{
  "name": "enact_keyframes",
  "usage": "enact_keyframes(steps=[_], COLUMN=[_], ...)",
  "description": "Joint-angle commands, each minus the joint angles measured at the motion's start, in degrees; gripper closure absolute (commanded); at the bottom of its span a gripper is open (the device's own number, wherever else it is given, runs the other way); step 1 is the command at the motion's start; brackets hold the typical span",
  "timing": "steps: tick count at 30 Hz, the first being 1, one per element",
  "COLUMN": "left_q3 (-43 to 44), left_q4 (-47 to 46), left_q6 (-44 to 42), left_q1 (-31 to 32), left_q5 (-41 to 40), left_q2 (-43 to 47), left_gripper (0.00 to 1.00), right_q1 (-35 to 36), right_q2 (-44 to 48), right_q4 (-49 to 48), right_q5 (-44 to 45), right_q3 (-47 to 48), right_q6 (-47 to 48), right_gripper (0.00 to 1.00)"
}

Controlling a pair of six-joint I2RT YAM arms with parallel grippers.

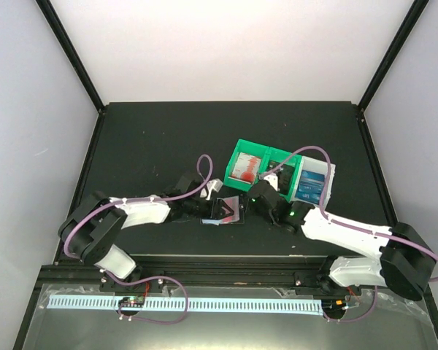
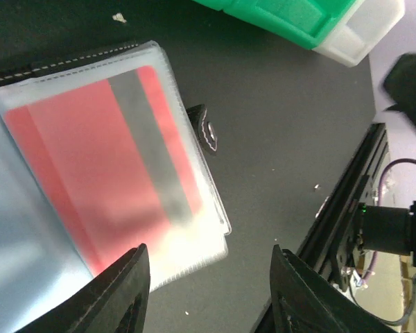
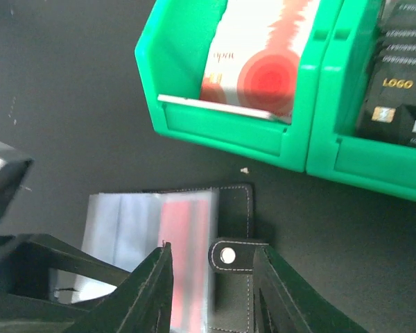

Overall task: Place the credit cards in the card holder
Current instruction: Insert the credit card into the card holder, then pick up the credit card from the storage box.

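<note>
The left gripper [image 1: 198, 209] sits at nine o'clock of the card holder [image 1: 226, 211], its jaws spread and pinching nothing. The left wrist view shows only a corner of a clear sleeve [image 2: 194, 243] lying between them. The holder lies open on the table [image 1: 146, 146], and one red card [image 2: 104, 166] with a dark stripe is already inside that sleeve. That part of the job looks done.

At three o'clock of the holder, the right gripper [image 1: 263, 197] is also spread, straddling the snap tab [image 3: 226, 256] without visibly gripping it.

At one o'clock of the holder, much appears left. A red-and-white card [image 3: 256, 62] stands in the left green bin [image 3: 215, 132], black cards [image 3: 395, 97] fill its neighbour, and blue cards [image 1: 310, 184] wait furthest right.
</note>
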State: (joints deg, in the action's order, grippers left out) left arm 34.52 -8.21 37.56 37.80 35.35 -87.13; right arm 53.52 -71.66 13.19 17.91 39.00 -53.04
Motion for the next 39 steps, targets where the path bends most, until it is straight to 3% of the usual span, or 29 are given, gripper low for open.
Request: enact_keyframes(steps=[1, 9, 19, 26, 33, 37, 39], left_q3=[3.4, 4.9, 5.8, 3.7, 0.3, -2.3, -2.9], left_q4=[1.1, 4.5, 14.9, 15.8, 16.9, 16.7, 16.9], left_q6=[-1.9, -3.4, -5.1, -1.8, -1.9, -1.5, -1.5], left_q1=[2.3, 3.3, 3.1, 0.0, -5.0, -8.3, -9.3], left_q5=[-4.2, -8.2, -24.2, -28.2, -25.2, -22.2, -21.4], left_q2=[-2.6, -2.6, 8.4, 13.4, 18.7, 20.1, 20.6], left_gripper=[0.5, 0.48, 0.31, 0.32, 0.32, 0.32, 0.32], right_q1=[-0.7, -2.5, -14.9, -16.6, -16.7, -17.0, -17.1], right_q2=[3.3, 6.0, 5.7, -6.3, -22.9, -28.3, -29.8], right_q4=[2.8, 4.4, 8.6, 14.8, 21.8, 24.3, 24.6], right_q5=[5.1, 4.4, -12.3, -27.4, -26.1, -25.6, -25.2], right_q3=[-0.3, 0.7, 8.8, 22.0, 35.7, 38.1, 38.3], right_q6=[0.2, 3.5, 28.5, 48.4, 57.5, 61.9, 63.7], right_gripper=[0.65, 0.64, 0.55, 0.49, 0.48, 0.47, 0.42])
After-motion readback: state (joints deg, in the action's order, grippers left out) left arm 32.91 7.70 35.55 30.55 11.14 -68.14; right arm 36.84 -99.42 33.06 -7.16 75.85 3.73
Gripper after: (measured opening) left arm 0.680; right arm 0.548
